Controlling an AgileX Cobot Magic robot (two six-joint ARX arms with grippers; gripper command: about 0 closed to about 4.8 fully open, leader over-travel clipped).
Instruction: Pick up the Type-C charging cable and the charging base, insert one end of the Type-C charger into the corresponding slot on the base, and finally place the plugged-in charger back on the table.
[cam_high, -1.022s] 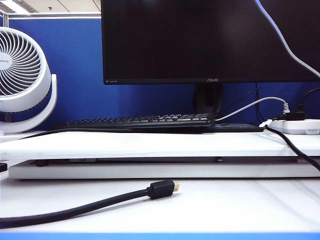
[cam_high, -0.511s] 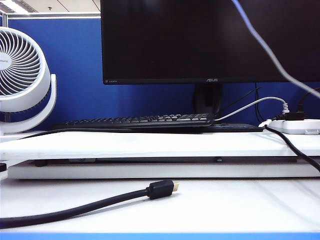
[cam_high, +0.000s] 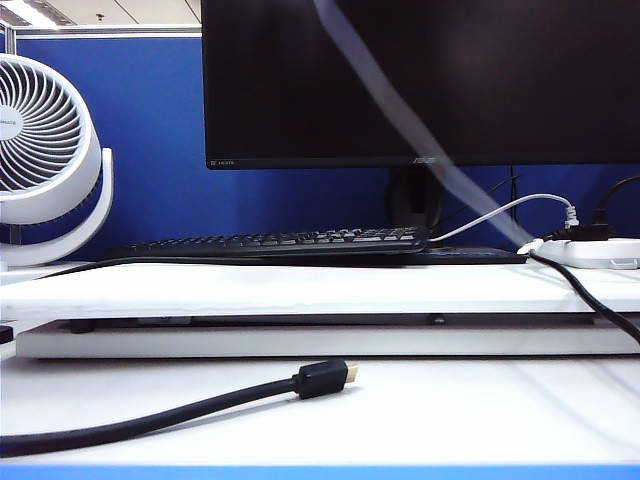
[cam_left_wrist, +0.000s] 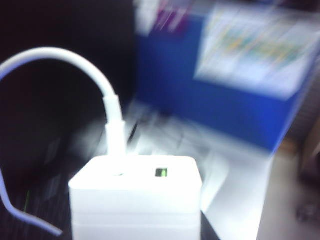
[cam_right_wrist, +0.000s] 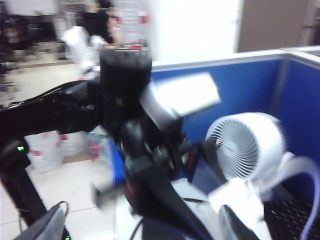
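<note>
The left tool is not itself visible in its wrist view, so its opening cannot be confirmed; the charging base (cam_left_wrist: 135, 197) sits directly before that camera and appears to be carried by it. The Type-C charging cable (cam_left_wrist: 112, 117) enters the top face of the base, beside a small green-lit port, and arcs away. The right tool's jaws are not in view; the readings put them mostly open, and nothing shows them holding anything.

In the exterior view, the cable (cam_high: 400, 110) is a blurred white streak crossing the monitor (cam_high: 420, 80), above the desk (cam_high: 450, 400).

Risk: the swinging cable may loosen the plug or snag on the keyboard (cam_high: 280, 243).

Legible writing: "ASUS" on the monitor bezel.
</note>
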